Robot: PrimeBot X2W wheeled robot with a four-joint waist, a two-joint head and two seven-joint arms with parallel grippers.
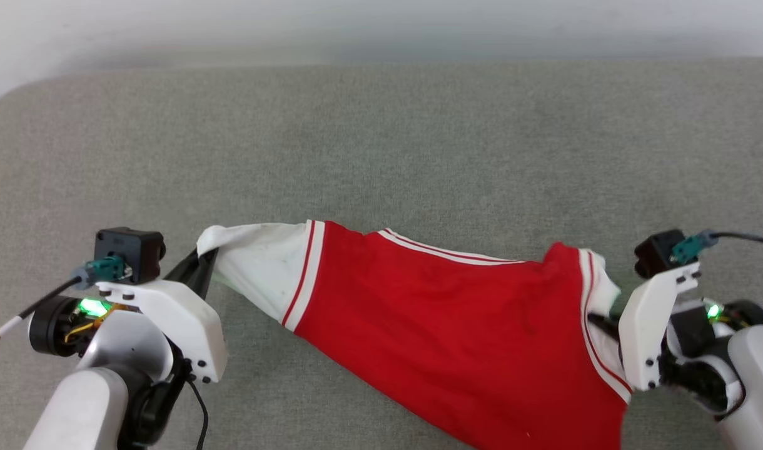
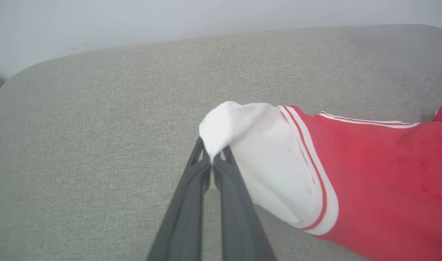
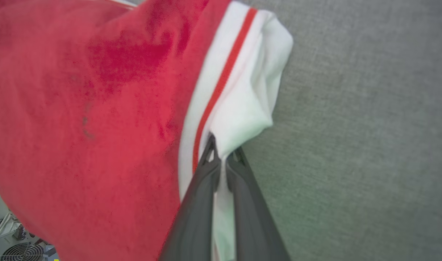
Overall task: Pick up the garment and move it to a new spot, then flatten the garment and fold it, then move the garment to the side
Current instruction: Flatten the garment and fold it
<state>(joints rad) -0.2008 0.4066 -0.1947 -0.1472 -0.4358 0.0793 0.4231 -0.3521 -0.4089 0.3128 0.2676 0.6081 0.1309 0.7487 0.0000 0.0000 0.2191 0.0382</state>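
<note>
L claw [image 1: 206, 257] [image 2: 212, 159]: clenched, tips pinching the bunched end of the white L sleeve [image 1: 256, 269] [image 2: 264, 156]. In the L wrist view the cloth folds over the tips in a small peak. R claw [image 3: 224, 156] [image 1: 597, 322]: also clenched, grasping the white R sleeve [image 3: 250, 90] right beside its red stripe. A strip of white cloth runs down betw. the two fingers. In the head view only the tips of that claw are hidden behind the sleeve.

Garment [image 1: 450, 312] [image 2: 387, 163] [image 3: 79, 108]: red basketball-style shirt, held by both sleeves and stretched betw. the two claws across the near part of the counter [image 1: 381, 137]. L end sits a bit farther from the robot than R end. Striped white trim of the neck opening [image 1: 444, 248] lies along the top edge. Red body sags toward the robot and runs off the bottom of the head view. Plain red side faces the cam, no number seen. Can't tell how much of it touches the counter.

Counter: grey fabric cover, rounded far corners, pale wall [image 1: 381, 25] behind it. Black cable [image 1: 19, 315] trails off the L wrist. In the R wrist view a round fan grille [image 3: 21, 251] shows low at the corner, below the hanging red cloth.
</note>
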